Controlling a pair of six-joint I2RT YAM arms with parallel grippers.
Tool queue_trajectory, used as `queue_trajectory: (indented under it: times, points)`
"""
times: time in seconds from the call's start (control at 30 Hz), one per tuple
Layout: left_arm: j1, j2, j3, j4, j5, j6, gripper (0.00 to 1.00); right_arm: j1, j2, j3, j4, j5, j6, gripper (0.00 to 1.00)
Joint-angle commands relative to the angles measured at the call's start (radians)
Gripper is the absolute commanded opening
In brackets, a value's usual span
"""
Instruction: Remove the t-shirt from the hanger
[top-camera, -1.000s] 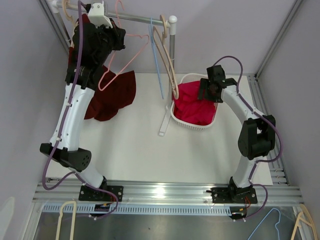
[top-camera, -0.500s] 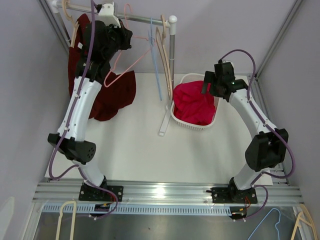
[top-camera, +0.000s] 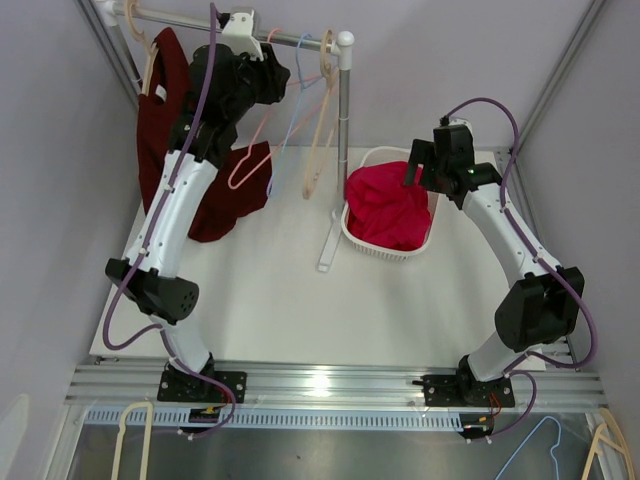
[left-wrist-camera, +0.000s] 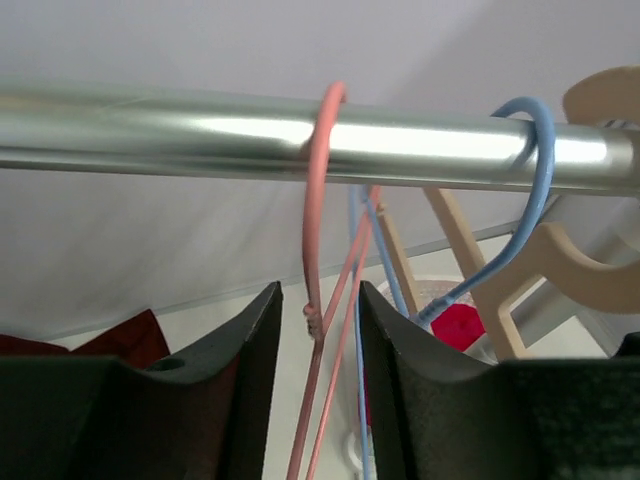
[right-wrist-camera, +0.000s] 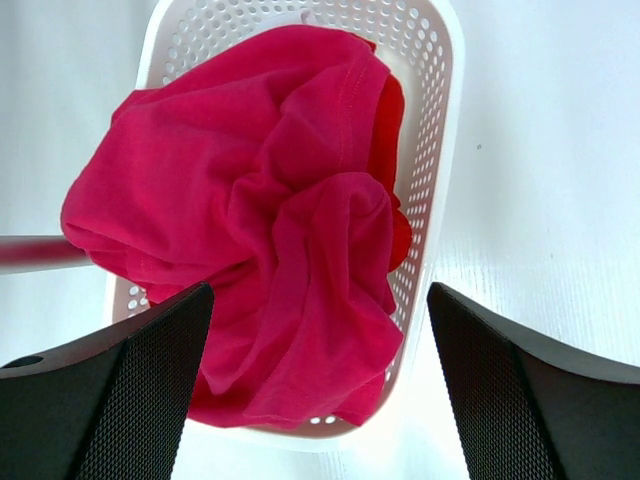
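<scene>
Nearest, beyond the table's front edge by the arm bases, loose hangers lie: a beige hanger (top-camera: 130, 440) at the left and a pale blue hanger (top-camera: 530, 452) at the right. On the white table (top-camera: 270, 300) the rack's foot (top-camera: 329, 248) lies just beside a white basket (top-camera: 385, 253). The bright pink t-shirt (right-wrist-camera: 250, 190) sits crumpled in that basket, off any hanger, with cloth draped over one rim. The right claw (right-wrist-camera: 318, 295) hangs over it, spread wide and holding nothing. Farther back, a dark red shirt (top-camera: 158, 130) hangs on a wooden hanger at the rail's left end, dropping low behind the left arm. At the far rail (left-wrist-camera: 150, 125) the left claw (left-wrist-camera: 317, 295) is raised just under the bar. Its jaws are narrowly parted, with the neck of the bare pink hanger (left-wrist-camera: 312, 200) between them and a slit showing on each side. That hanger's hook sits over the rail. To its right crowd a blue hanger (left-wrist-camera: 532, 190) and pale wooden hangers (left-wrist-camera: 590, 275), near the upright post (top-camera: 343, 100)
</scene>
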Motion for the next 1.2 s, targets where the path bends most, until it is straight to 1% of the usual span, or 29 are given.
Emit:
queue_trajectory:
  times: [0.0,0.1,0.2,0.3,0.33,0.43,0.6,0.63,0.7,0.77,0.83,0.87,0.9,0.93,0.97,1.0,1.07,1.17]
  points:
    - [0.000,-0.019,0.051,-0.003,-0.055,0.025,0.41,-0.005,-0.027,0.001,0.034,-0.021,0.003,0.92]
    - [0.002,-0.039,0.051,-0.011,-0.060,0.032,0.47,-0.003,-0.025,-0.002,0.038,-0.032,0.006,0.92]
    - [0.000,-0.056,0.049,-0.020,-0.063,0.033,0.48,-0.003,-0.025,-0.007,0.040,-0.045,0.013,0.92]
    - [0.000,-0.082,0.054,-0.023,-0.068,0.038,0.54,-0.002,-0.030,-0.013,0.043,-0.058,0.016,0.92]
    - [0.000,-0.090,0.051,-0.023,-0.075,0.039,0.60,-0.002,-0.031,-0.016,0.041,-0.059,0.016,0.92]
    - [0.000,-0.119,0.051,-0.027,-0.090,0.048,0.71,0.000,-0.040,-0.022,0.041,-0.064,0.018,0.92]
    - [0.000,-0.185,0.045,-0.063,-0.106,0.056,0.82,0.002,-0.050,-0.030,0.041,-0.075,0.022,0.92]
    - [0.000,-0.194,0.045,-0.073,-0.113,0.058,0.89,0.002,-0.050,-0.032,0.043,-0.076,0.022,0.92]
    - [0.003,-0.221,0.040,-0.105,-0.140,0.067,0.94,0.005,-0.053,-0.033,0.043,-0.081,0.024,0.92]
    - [0.015,-0.244,0.025,-0.115,-0.169,0.084,0.94,0.005,-0.056,-0.033,0.046,-0.088,0.026,0.92]
    - [0.048,-0.297,-0.049,-0.092,-0.186,0.075,0.94,0.008,-0.059,-0.033,0.046,-0.101,0.027,0.92]
    - [0.110,-0.315,-0.076,-0.083,-0.177,0.052,0.94,0.011,-0.063,-0.033,0.046,-0.102,0.027,0.92]
    - [0.150,-0.344,-0.136,-0.078,-0.143,-0.018,0.94,0.012,-0.065,-0.033,0.046,-0.108,0.027,0.92]
    - [0.188,-0.350,-0.150,-0.089,-0.131,-0.055,0.94,0.014,-0.066,-0.033,0.048,-0.111,0.026,0.92]
    - [0.250,-0.353,-0.156,-0.102,-0.133,-0.085,0.94,0.014,-0.069,-0.032,0.048,-0.113,0.026,0.92]
    - [0.270,-0.355,-0.156,-0.119,-0.179,-0.117,0.93,0.014,-0.070,-0.029,0.048,-0.114,0.023,0.92]
    - [0.301,-0.347,-0.155,-0.136,-0.239,-0.116,0.93,0.014,-0.068,-0.024,0.040,-0.113,0.016,0.92]
    - [0.305,-0.309,-0.123,-0.127,-0.328,-0.056,0.93,0.012,-0.060,-0.001,0.028,-0.119,0.009,0.92]
